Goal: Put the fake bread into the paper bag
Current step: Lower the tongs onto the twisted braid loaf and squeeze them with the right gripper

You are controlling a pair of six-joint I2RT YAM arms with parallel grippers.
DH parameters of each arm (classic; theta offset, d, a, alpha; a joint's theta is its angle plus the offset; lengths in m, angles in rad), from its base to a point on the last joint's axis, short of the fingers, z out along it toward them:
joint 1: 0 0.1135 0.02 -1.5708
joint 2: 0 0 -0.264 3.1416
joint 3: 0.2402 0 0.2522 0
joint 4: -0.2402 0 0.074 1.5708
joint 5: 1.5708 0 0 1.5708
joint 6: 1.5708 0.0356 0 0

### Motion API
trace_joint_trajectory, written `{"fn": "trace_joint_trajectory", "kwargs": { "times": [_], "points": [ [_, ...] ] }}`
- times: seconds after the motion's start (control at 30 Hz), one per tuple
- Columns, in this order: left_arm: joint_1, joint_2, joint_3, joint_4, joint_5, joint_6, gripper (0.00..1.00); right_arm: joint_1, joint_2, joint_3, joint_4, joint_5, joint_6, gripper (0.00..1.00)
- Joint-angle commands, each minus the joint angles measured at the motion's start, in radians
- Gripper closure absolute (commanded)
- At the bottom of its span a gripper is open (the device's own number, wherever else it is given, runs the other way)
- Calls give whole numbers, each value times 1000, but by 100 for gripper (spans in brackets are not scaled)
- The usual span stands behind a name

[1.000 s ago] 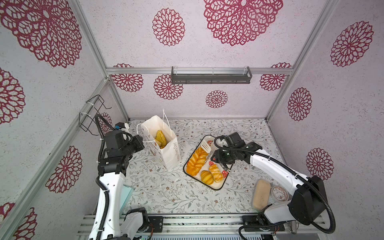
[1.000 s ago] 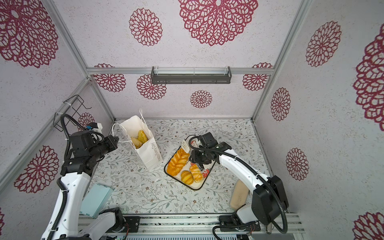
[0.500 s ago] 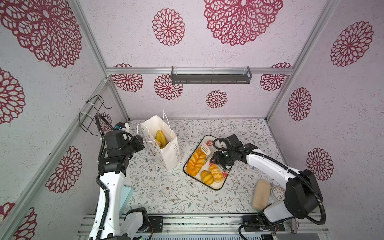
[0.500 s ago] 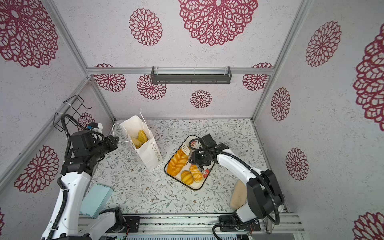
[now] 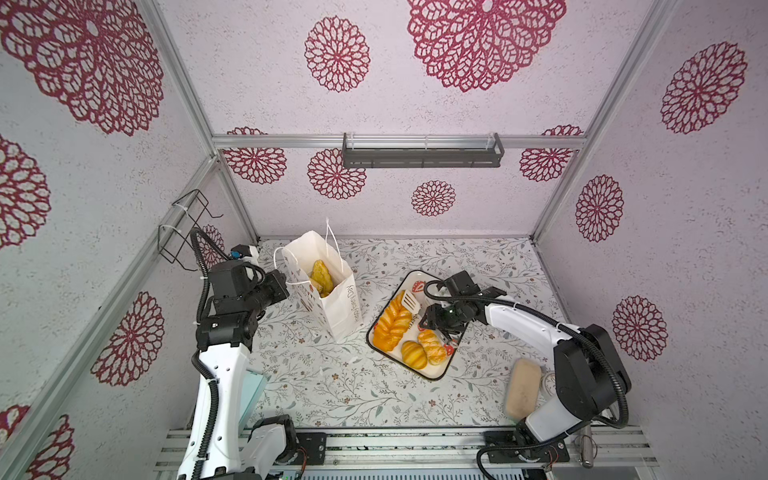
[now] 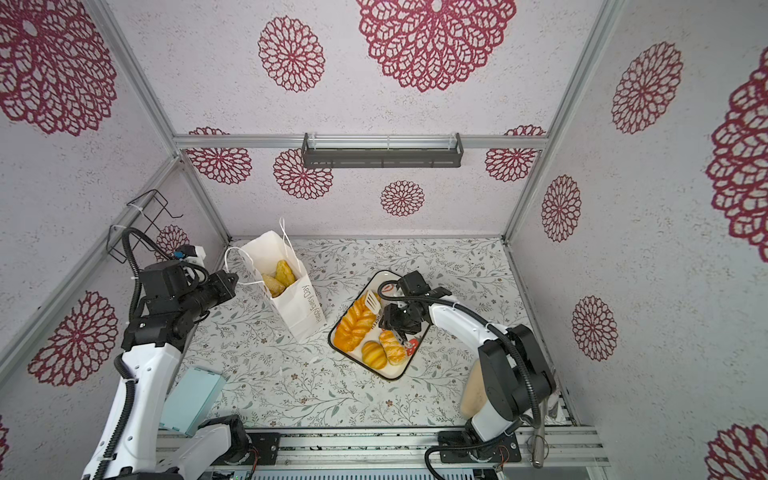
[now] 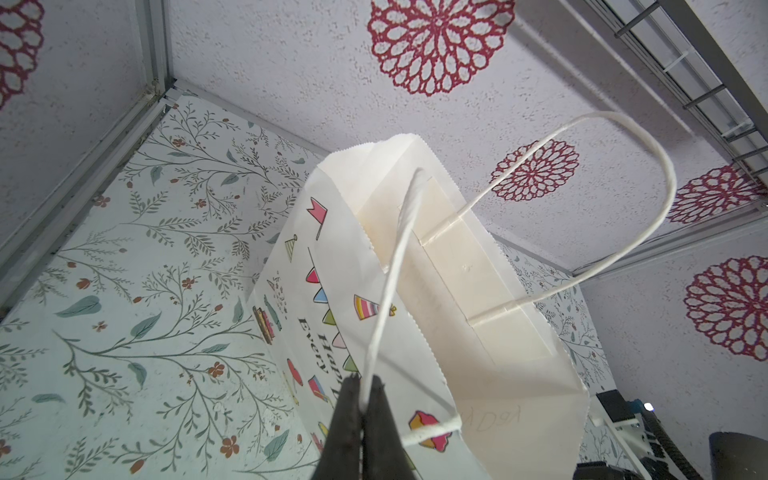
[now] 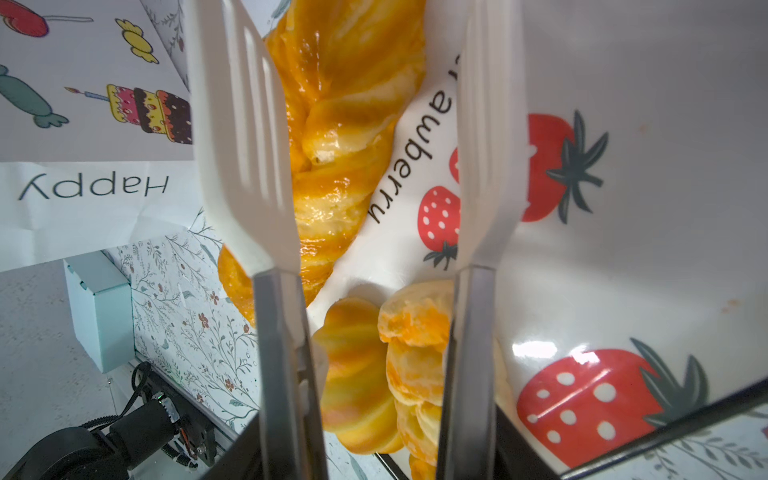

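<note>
Fake bread (image 5: 392,322), a braided loaf plus two rolls (image 5: 413,354), lies on the strawberry tray (image 5: 434,375) just beneath the right gripper (image 5: 444,319). That gripper grasps white tongs (image 8: 245,166), their blades apart and empty, seemingly poised to pick. The left gripper (image 7: 363,409) is clenched on the cord handle (image 7: 388,291) of the paper bag (image 5: 340,307) ahead of it, probably to steady the bag's open mouth.

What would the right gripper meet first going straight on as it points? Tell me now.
Likely the braided loaf: the tongs held by the right gripper point across the tray with one blade close beside it. Depth is unclear, so the tray floor could come first.
</note>
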Motion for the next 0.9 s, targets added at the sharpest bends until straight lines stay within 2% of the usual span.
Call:
{"fn": "trace_joint_trajectory", "kwargs": {
  "times": [0.0, 0.37, 0.87],
  "points": [
    [8, 6, -5, 15, -3, 1, 100, -7, 7, 16, 28, -24, -14, 42],
    [11, 4, -6, 14, -4, 1, 100, -12, 39, 18, 57, -67, -12, 43],
    [18, -8, -6, 14, -5, 3, 100, -13, 55, 61, 16, -86, -39, 53]
  ]
}}
